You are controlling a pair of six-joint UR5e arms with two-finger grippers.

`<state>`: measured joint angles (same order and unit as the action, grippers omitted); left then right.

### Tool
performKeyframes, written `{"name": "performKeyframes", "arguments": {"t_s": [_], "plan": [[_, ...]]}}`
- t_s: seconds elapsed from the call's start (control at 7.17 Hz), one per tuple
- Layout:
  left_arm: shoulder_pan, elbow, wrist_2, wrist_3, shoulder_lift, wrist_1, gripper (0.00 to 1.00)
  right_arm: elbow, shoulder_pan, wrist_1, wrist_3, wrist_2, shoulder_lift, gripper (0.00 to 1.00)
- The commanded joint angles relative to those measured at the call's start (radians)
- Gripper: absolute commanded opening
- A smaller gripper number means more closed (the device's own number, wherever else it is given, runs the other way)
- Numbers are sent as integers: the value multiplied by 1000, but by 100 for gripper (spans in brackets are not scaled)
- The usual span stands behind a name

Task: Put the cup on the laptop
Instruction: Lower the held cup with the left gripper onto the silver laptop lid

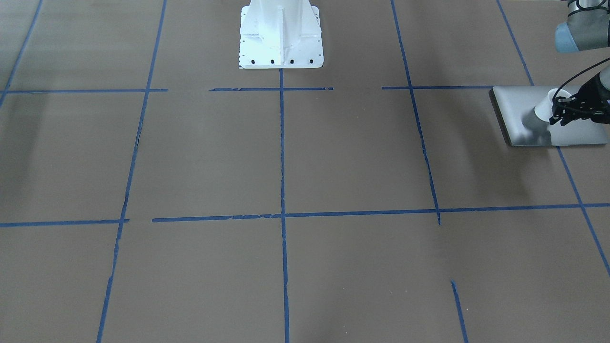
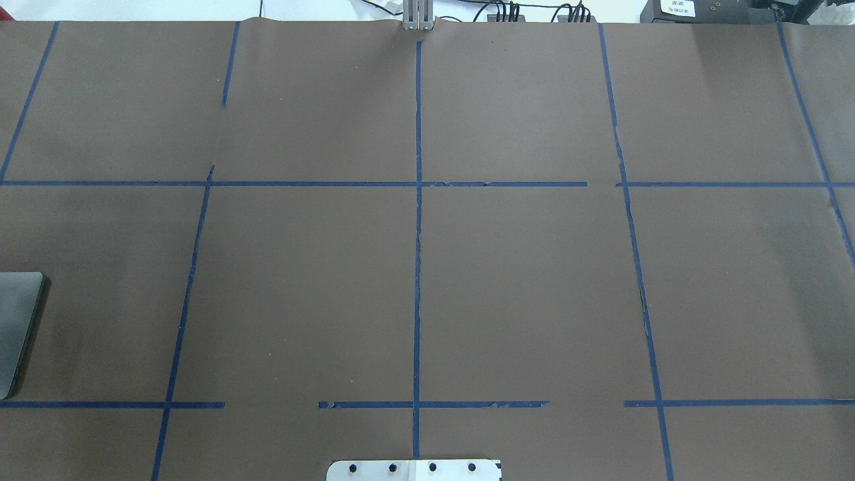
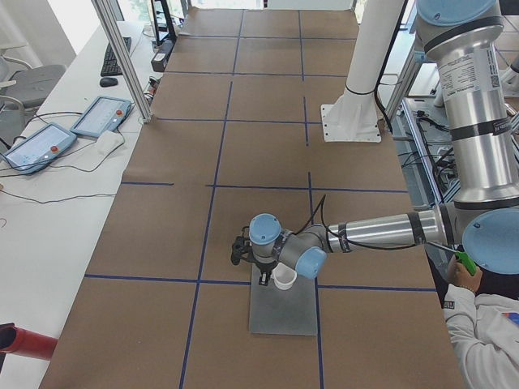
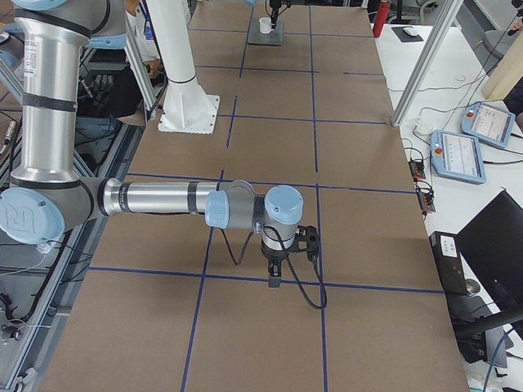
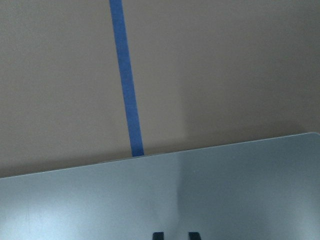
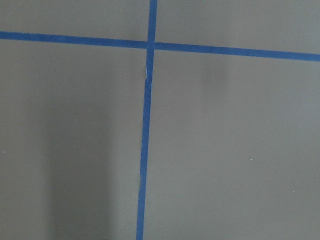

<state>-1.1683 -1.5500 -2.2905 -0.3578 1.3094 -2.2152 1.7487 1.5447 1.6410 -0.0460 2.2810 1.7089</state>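
The small white cup (image 1: pixel 543 107) stands upright on the silver-grey laptop (image 1: pixel 519 119) at the table's end on my left side. It also shows in the exterior left view (image 3: pixel 285 280). My left gripper (image 1: pixel 558 119) hangs close beside the cup, over the laptop lid. In the left wrist view its fingertips (image 5: pixel 158 235) stand a small gap apart with only laptop lid (image 5: pixel 200 195) between them, and the cup is out of that view. My right gripper (image 4: pixel 274 278) points down at bare brown table. Whether it is open or shut I cannot tell.
The white robot pedestal (image 1: pixel 281 38) stands at the table's robot-side edge. Blue tape lines (image 1: pixel 282 157) grid the brown table. Only the laptop's corner (image 2: pixel 17 321) shows overhead. A seated person (image 3: pixel 486 324) is beside the robot. Two teach pendants (image 3: pixel 97 117) lie off the table.
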Motion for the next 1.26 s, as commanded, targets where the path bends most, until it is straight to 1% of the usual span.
{"name": "performKeyframes", "arguments": {"t_s": [0.0, 0.14, 0.28, 0.42, 0.56, 0.7, 0.84, 0.98, 1.12], "plan": [[-13, -12, 28, 52, 5, 3, 100, 0, 0, -1, 0, 0, 0, 100], [-119, -39, 19, 127, 8, 21, 100, 0, 0, -1, 0, 0, 0, 100], [-225, -89, 16, 220, 20, 148, 100, 0, 0, 0, 0, 0, 0, 100], [-287, -160, 16, 331, 74, 369, 100, 0, 0, 0, 0, 0, 0, 100], [-376, -195, 16, 376, 181, 555, 100, 0, 0, 0, 0, 0, 0, 100], [-437, -217, 14, 402, 223, 682, 100, 0, 0, 0, 0, -2, 0, 100], [-505, -220, 9, 465, 223, 719, 100, 0, 0, 0, 0, -2, 0, 100], [-540, -220, 9, 503, 220, 759, 100, 0, 0, -1, 0, -2, 0, 100], [-557, -220, -27, 552, 183, 764, 100, 0, 0, 0, 0, 0, 0, 100]]}}
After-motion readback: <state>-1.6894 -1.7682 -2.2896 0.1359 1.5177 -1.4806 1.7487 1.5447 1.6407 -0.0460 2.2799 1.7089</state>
